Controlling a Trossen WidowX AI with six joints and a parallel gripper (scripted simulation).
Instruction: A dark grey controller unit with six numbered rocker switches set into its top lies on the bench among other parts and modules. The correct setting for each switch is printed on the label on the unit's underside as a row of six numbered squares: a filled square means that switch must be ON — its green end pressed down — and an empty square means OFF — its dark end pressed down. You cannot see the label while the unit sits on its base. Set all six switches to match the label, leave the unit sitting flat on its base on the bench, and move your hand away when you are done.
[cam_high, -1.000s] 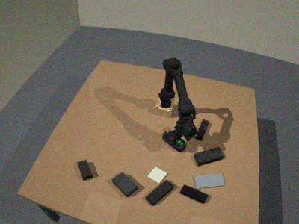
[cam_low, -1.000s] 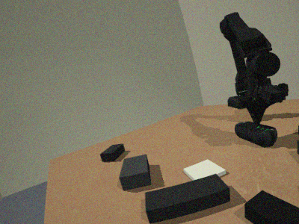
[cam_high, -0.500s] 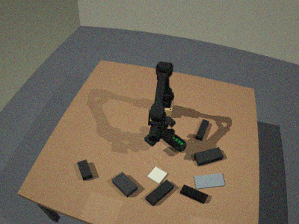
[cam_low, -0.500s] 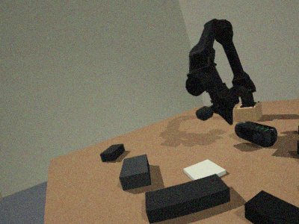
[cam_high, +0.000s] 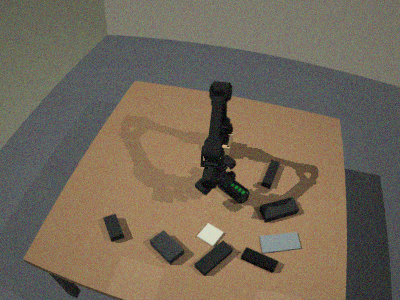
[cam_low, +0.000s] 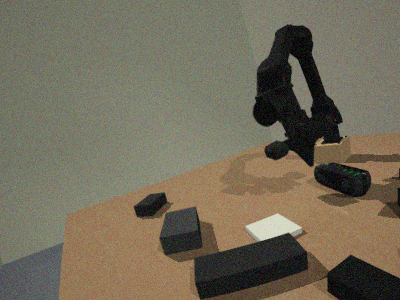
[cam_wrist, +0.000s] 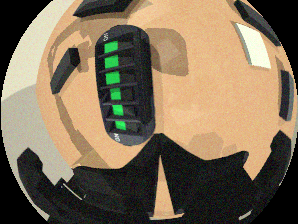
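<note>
The dark grey controller unit (cam_high: 232, 192) (cam_low: 343, 178) (cam_wrist: 124, 84) sits on its base on the bench, switches facing up. A row of green switch ends shows along its top. My gripper (cam_high: 203, 186) (cam_low: 276, 149) (cam_wrist: 158, 137) is shut and empty. It hovers low over the bench just beside one end of the unit, not touching it. The label on the underside is hidden.
Other modules lie toward the front: a small black block (cam_high: 114, 227) (cam_low: 150, 204), a dark grey block (cam_high: 167, 246) (cam_low: 181, 230), a white plate (cam_high: 210, 233) (cam_low: 273, 226), a long black block (cam_high: 213, 257) (cam_low: 250, 265), a pale blue plate (cam_high: 280, 242). Two dark blocks (cam_high: 279, 209) (cam_high: 270, 174) lie right of the unit.
</note>
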